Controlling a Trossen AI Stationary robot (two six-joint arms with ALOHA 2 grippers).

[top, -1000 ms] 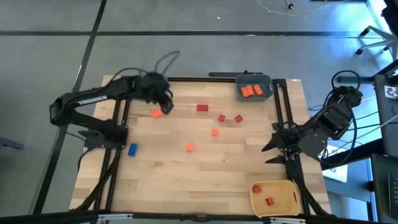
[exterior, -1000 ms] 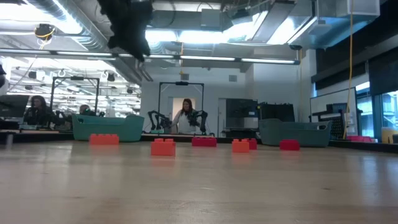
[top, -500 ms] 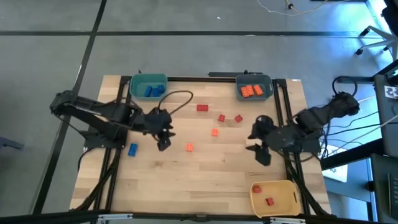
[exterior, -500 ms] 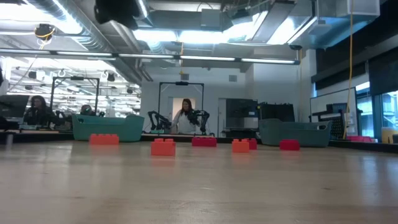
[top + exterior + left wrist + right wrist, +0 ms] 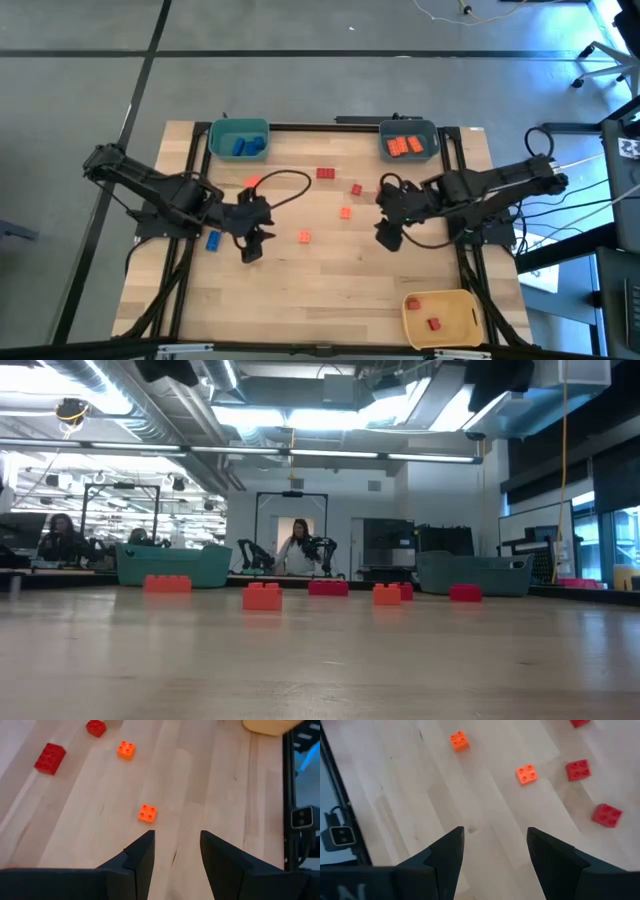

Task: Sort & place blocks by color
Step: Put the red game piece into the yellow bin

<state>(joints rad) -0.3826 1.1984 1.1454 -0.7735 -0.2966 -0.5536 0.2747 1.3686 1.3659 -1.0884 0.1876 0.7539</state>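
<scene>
Loose blocks lie flat on the wooden table: an orange block [image 5: 304, 236] [image 5: 147, 813], a second orange block [image 5: 345, 212] [image 5: 526, 774], a third [image 5: 252, 183], red blocks [image 5: 326, 173] [image 5: 356, 189] [image 5: 383, 190] and a blue block [image 5: 213, 240]. My left gripper [image 5: 258, 240] [image 5: 177, 845] hangs open above the table, just left of the first orange block and touching nothing. My right gripper [image 5: 384, 232] [image 5: 495, 840] hangs open right of the loose blocks, nothing between its fingers.
A teal bin [image 5: 240, 140] holding blue blocks stands at the far left. A grey-blue bin [image 5: 408, 140] holding orange blocks stands at the far right. A yellow bin [image 5: 440, 312] with red blocks sits near right. Bare wood lies along the near edge. A black cable [image 5: 285, 185] loops off the left arm.
My left gripper has swung from beside the teal bin toward the near edge, ending beside the orange block. My right gripper has swung from the table's right edge toward the middle and come down. Both stay open. No block has moved.
</scene>
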